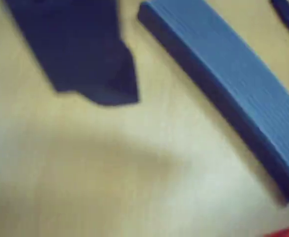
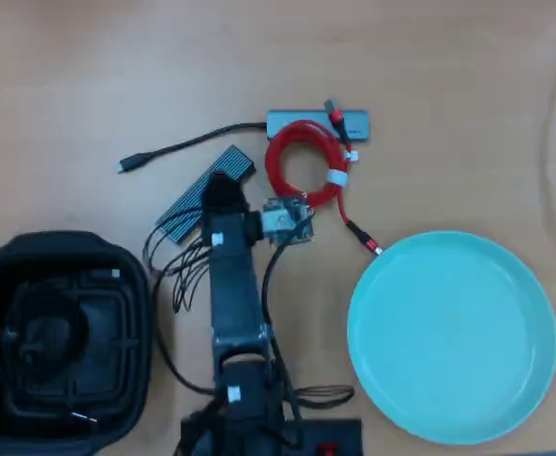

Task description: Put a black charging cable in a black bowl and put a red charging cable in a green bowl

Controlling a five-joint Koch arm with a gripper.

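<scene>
Overhead view: tool point(image 2: 222, 182) spread wide beside red charging cable point(image 2: 305, 162), away from green bowl point(image 2: 451, 418); risk, its jaws snagging the grey hub point(image 2: 295, 120) under the coil

The table point(image 2: 449, 85) looks like pale wood with a smooth matt grain. The green bowl point(image 2: 453, 337) seems smooth plastic with a soft sheen. The black bowl point(image 2: 30, 266) is matt, its floor ribbed. The red cable point(image 2: 301, 138) is matt, bound with a white tie point(image 2: 337, 178). The hub point(image 2: 301, 122) looks like brushed grey metal. The gripper point(image 2: 216, 185) has a smooth matt dark jaw.
</scene>
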